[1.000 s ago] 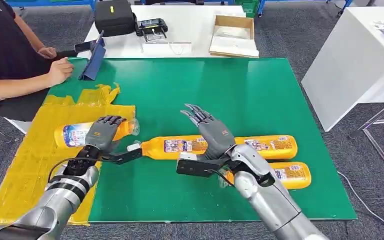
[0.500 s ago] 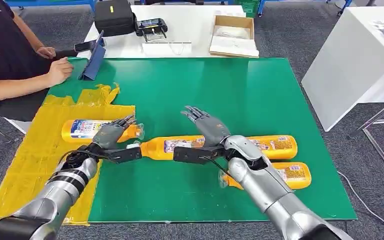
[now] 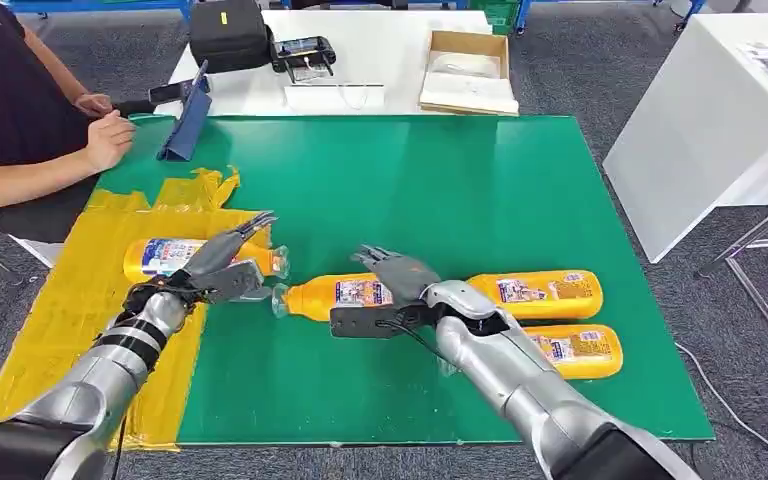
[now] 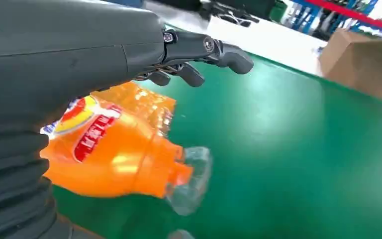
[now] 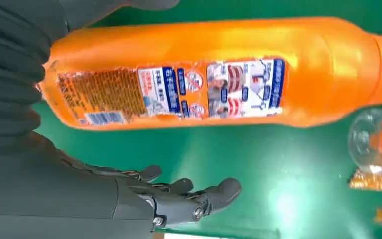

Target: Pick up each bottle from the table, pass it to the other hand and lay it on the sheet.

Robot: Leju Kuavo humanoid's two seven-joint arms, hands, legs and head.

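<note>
1. Head view: a green rectangular table mat (image 3: 480, 180) fills the centre of the frame, with a crinkled yellow plastic sheet (image 3: 70, 300) along its left edge. One orange plastic bottle with a blue-and-white label (image 3: 165, 255) lies on its side on the yellow sheet at centre left. The left hand (image 3: 222, 265) hovers just at that bottle's neck end, fingers spread and gripping nothing. At lower centre, a second orange bottle (image 3: 345, 293) lies on the mat, cap pointing left; the right hand (image 3: 390, 290) rests over its right end, fingers apart, wrist camera mount stretched out leftward below the bottle. A third orange bottle (image 3: 545, 291) lies just right of that hand, and a fourth (image 3: 575, 348) below it. A person's arm (image 3: 50, 170) rests at upper left.

2. Left wrist view: the sheet bottle fills the lower left, its clear cap (image 4: 191, 177) over green; the dark fingers (image 4: 204, 50) reach above it, apart.

3. Right wrist view: the second bottle spans the top; the fingers (image 5: 189, 191) lie below it, loosely extended over the mat.
</note>
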